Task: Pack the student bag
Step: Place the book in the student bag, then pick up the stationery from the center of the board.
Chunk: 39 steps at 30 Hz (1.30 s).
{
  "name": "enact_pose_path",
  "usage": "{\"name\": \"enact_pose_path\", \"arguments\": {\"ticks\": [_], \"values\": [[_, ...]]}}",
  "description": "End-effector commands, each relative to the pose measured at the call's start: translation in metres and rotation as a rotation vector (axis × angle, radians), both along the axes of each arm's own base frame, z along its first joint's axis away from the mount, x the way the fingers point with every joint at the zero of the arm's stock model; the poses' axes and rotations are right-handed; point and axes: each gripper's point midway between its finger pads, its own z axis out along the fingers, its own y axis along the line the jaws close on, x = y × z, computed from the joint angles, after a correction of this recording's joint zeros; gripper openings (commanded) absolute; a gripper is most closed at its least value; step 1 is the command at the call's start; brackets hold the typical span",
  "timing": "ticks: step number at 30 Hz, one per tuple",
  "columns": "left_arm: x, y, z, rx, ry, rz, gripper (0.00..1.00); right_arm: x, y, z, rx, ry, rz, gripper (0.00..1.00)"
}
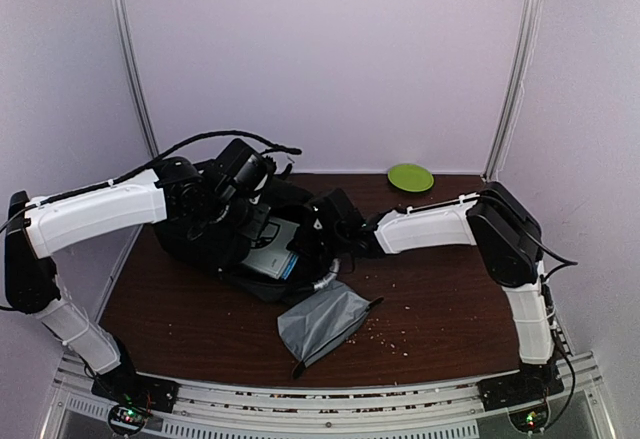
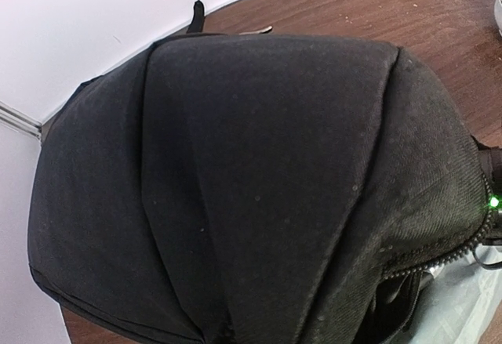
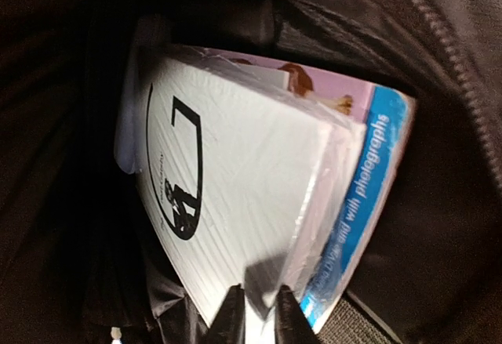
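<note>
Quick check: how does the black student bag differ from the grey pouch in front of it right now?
Size and colour: the student bag is black and far bigger; the grey pouch is small. State: the bag is open, with books and the right gripper inside it; no gripper touches the pouch. Both are soft fabric lying on the brown table.

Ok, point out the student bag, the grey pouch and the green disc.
student bag (image 2: 259, 179): left wrist view, black fabric top panel.
grey pouch (image 1: 322, 321): top external view, middle of its body.
green disc (image 1: 410, 177): top external view, its centre.
</note>
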Motion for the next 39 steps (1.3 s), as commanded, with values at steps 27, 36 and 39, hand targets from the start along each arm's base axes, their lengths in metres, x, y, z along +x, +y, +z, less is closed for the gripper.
{"name": "enact_pose_path", "arguments": {"ticks": [27,36,39], "values": [[-0.006,0.034,0.018,-0.101,-0.123,0.098,0.00,-0.138,-0.164,0.061,-0.037,-0.193,-0.091,0.67],[-0.013,0.047,0.008,-0.078,-0.107,0.127,0.00,-0.182,-0.126,0.025,0.093,-0.032,-0.078,0.72],[-0.015,0.049,0.005,-0.079,-0.097,0.132,0.00,-0.185,-0.124,0.010,0.092,0.016,-0.099,0.73]]}}
